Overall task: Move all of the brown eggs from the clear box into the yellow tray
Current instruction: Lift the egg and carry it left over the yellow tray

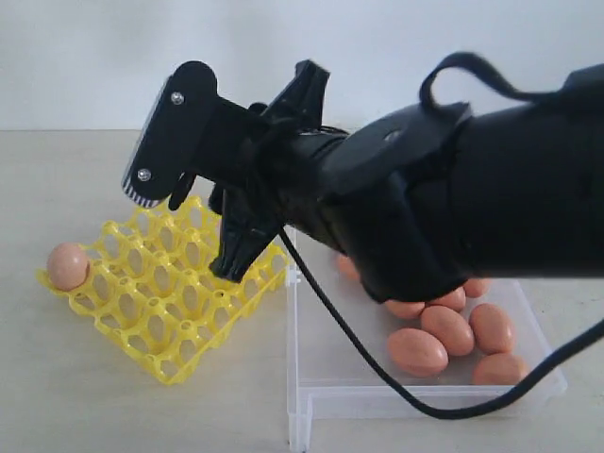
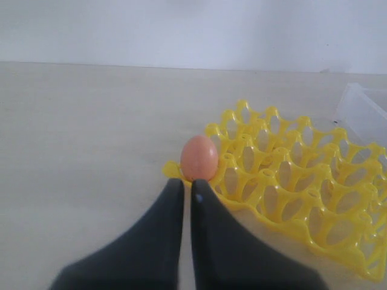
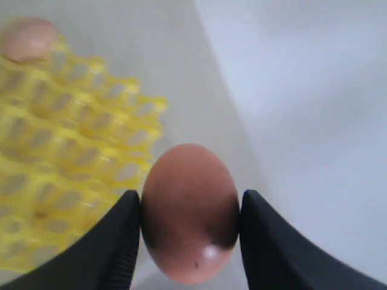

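Note:
The yellow tray (image 1: 179,311) lies left of the clear box (image 1: 316,387). One brown egg (image 1: 68,265) sits in the tray's far-left corner cup. Several brown eggs (image 1: 445,329) lie in the box, partly hidden by my right arm. My right gripper (image 1: 236,260) hangs above the tray's right side. In the right wrist view it (image 3: 190,208) is shut on a brown egg (image 3: 188,241), with the tray (image 3: 66,139) below. My left gripper (image 2: 187,184) is shut and empty, high above the table and well back from the corner egg (image 2: 199,158) and the tray (image 2: 290,181); it is out of the exterior view.
A black cable (image 1: 377,382) droops from the right arm across the box's front. The bulky right arm (image 1: 453,198) fills the upper right of the exterior view. Pale tabletop (image 1: 85,396) surrounds the tray. A corner of the box (image 2: 363,112) shows in the left wrist view.

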